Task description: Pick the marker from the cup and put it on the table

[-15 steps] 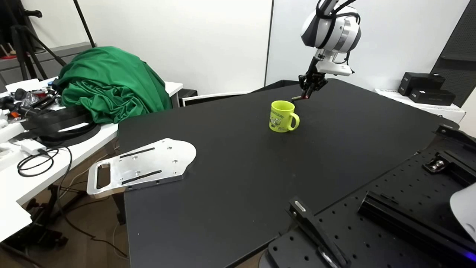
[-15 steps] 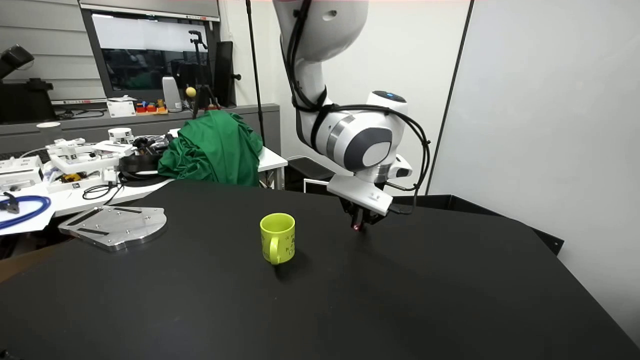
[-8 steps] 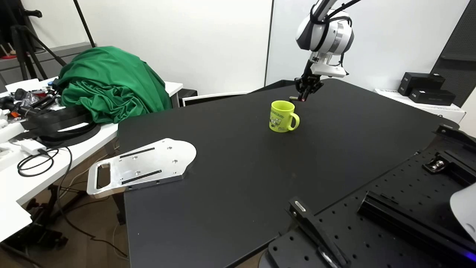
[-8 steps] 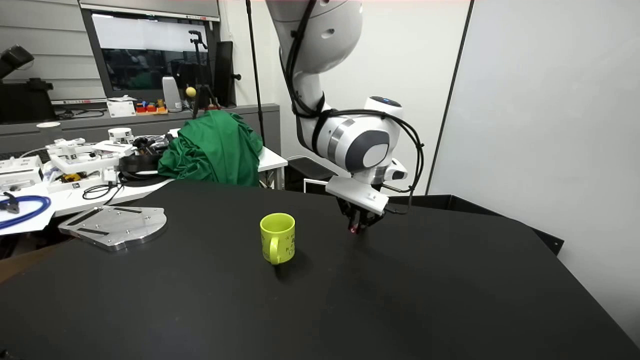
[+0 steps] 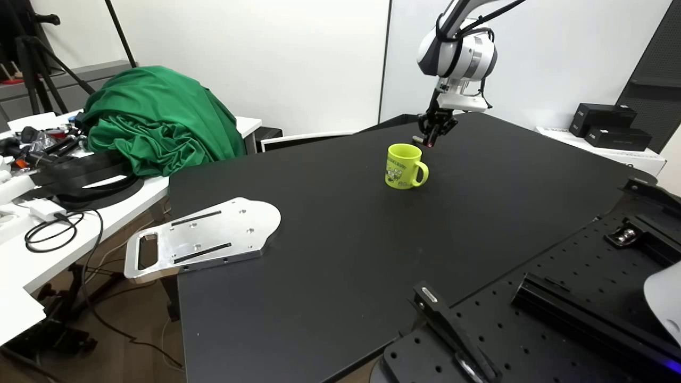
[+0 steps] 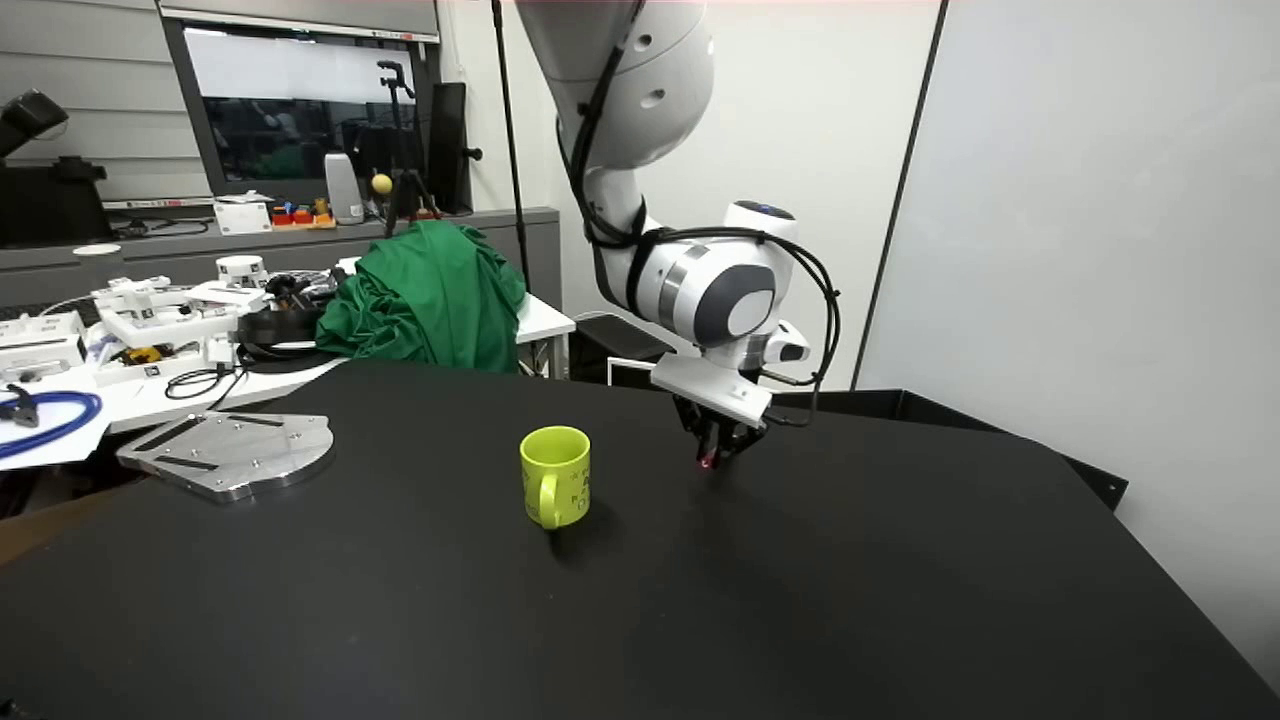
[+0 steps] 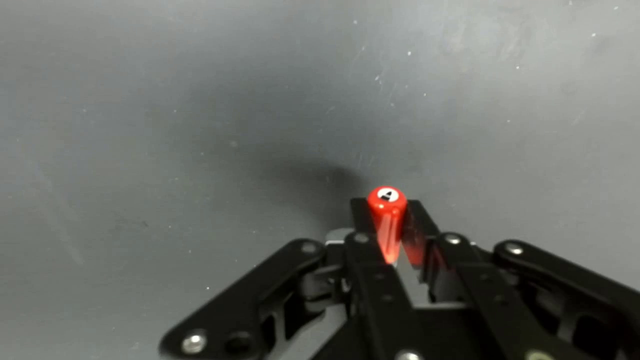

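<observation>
The red marker (image 7: 387, 220) is pinched between the fingertips of my gripper (image 7: 388, 204), its round red end with a white dot facing the wrist camera. In an exterior view a pale end of the marker (image 5: 418, 139) sticks out to the left of my gripper (image 5: 432, 139). Its red part (image 6: 707, 461) is just visible below my gripper (image 6: 714, 450). I cannot tell whether the marker touches the black table (image 5: 330, 239). The lime yellow-green mug (image 5: 403, 167) stands upright on the table, also seen as the mug (image 6: 553, 480), apart from my gripper.
A silver metal plate (image 5: 213, 234) lies at a table edge, partly overhanging. A green cloth (image 5: 159, 117) lies on the white cluttered desk (image 5: 143, 197). Black rails and a perforated plate (image 5: 558, 276) are at the near right. A white wall (image 6: 1080, 220) stands behind the arm.
My gripper, still shut on the marker, has moved a little left and lower in both exterior views, closer to the table. The mug has not moved.
</observation>
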`<move>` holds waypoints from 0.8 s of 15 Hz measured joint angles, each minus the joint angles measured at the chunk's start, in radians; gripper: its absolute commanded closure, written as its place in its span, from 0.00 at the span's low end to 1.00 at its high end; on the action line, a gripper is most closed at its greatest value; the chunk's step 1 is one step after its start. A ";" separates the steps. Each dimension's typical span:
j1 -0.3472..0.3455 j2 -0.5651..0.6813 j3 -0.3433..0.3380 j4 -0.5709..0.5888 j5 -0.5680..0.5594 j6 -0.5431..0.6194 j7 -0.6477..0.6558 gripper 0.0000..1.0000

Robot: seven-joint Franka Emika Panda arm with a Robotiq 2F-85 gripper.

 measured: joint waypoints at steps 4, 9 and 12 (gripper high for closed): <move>0.014 0.036 -0.012 0.054 -0.014 -0.032 0.030 0.95; 0.019 0.068 -0.015 0.104 -0.017 -0.061 0.051 0.41; 0.026 0.065 -0.022 0.112 -0.017 -0.068 0.065 0.20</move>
